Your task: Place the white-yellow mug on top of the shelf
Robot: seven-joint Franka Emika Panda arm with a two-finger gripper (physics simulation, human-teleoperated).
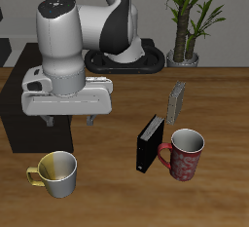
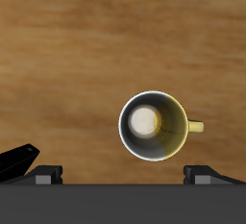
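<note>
The white-yellow mug point(image 1: 58, 172) stands upright on the wooden table near the front edge, yellow handle pointing away from the red mug. It also shows in the wrist view point(image 2: 152, 125), seen from above with its yellowish inside. My gripper point(image 1: 70, 123) hangs above the table, just behind the mug and well above it, open and empty. In the wrist view the gripper point(image 2: 123, 175) has its fingertips point(image 2: 43, 176) spread wide, and the mug is offset from the gap between them. The shelf point(image 1: 17, 104) is a low black box behind the mug, partly hidden by my hand; it doesn't show in the wrist view point(image 2: 17, 162).
A dark red patterned mug point(image 1: 185, 154) stands near the front edge. A small upright black book-like box point(image 1: 149, 143) is beside it, and a grey patterned slab point(image 1: 176, 101) stands farther back. A potted plant point(image 1: 187, 21) is behind the table.
</note>
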